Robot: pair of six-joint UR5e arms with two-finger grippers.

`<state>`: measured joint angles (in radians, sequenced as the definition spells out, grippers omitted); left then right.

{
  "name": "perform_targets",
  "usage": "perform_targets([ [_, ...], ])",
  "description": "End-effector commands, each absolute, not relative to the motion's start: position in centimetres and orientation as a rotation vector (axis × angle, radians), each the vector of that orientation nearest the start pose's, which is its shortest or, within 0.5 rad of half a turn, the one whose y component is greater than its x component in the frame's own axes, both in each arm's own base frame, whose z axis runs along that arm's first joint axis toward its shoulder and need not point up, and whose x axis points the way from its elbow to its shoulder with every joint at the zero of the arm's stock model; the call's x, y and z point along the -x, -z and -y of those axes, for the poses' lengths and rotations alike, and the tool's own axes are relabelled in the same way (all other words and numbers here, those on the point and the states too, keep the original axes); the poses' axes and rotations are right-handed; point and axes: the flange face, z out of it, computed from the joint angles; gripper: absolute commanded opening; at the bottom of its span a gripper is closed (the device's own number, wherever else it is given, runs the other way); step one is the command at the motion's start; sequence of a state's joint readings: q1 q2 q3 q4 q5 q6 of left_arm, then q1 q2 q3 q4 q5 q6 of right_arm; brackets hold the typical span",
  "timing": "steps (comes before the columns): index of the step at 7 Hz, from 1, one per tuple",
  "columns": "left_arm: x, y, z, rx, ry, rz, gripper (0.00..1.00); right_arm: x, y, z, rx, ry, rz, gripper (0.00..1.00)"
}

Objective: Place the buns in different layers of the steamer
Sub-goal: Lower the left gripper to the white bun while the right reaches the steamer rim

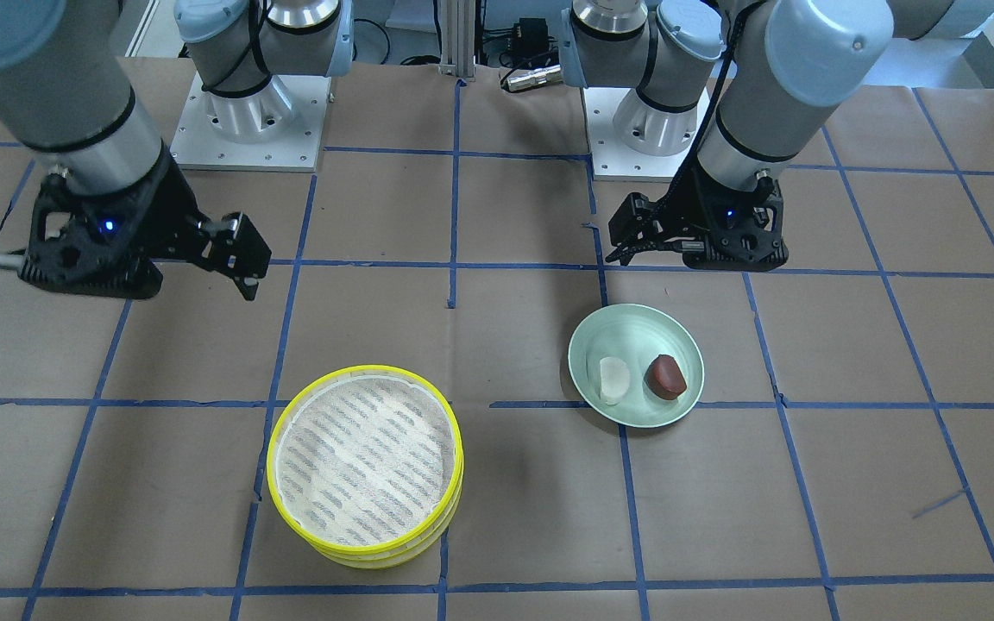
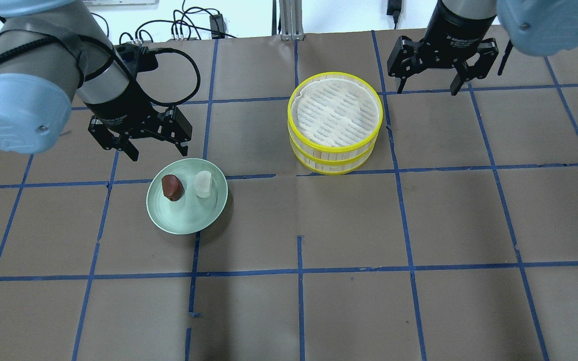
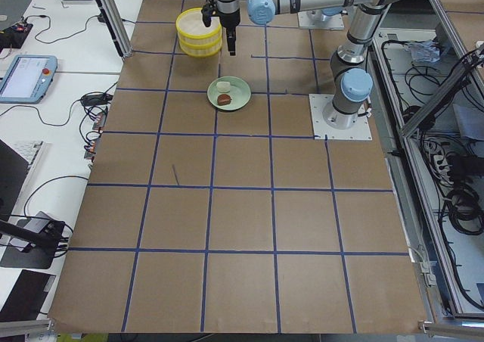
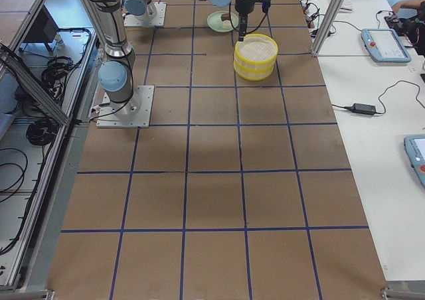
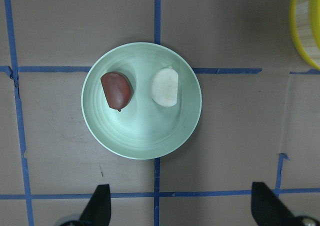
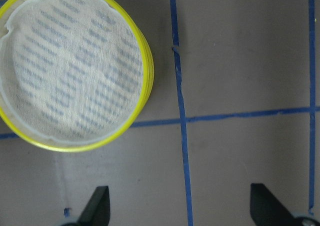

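The steamer is a stack of yellow-rimmed trays on the table, and its top white mesh floor is bare; it also shows in the right wrist view. The off-white bun and the dark reddish-brown bun lie side by side on a pale green plate. My left gripper is open and empty, hovering just beyond the plate; in the left wrist view both buns lie ahead of it. My right gripper is open and empty, off the steamer's side and apart from it.
The table is covered in brown paper with a blue tape grid. Both arm bases stand at the robot's edge of the table. Monitors, tablets and cables lie on a bench beyond the table's far edge.
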<state>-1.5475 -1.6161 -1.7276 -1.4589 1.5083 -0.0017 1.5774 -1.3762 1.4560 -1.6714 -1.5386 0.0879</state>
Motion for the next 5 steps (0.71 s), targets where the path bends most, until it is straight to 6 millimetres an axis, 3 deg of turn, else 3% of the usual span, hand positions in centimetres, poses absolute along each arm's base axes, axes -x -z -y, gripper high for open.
perform_targets([
  [1, 12.7, -34.2, 51.7, 0.047, -0.171, -3.202, 1.00, -14.3, -38.7, 62.7, -0.131, 0.104, -3.095, 1.00],
  [3, 12.7, -29.0, 53.3, 0.050, -0.181, -3.202, 1.00, -15.7, -32.7, 65.0, -0.104, 0.129, -3.092, 1.00],
  [5, 12.7, -27.6, 52.6, 0.045, -0.207, -3.196, 1.00, -16.2, -30.3, 65.4, -0.222, 0.101, -3.082, 1.00],
])
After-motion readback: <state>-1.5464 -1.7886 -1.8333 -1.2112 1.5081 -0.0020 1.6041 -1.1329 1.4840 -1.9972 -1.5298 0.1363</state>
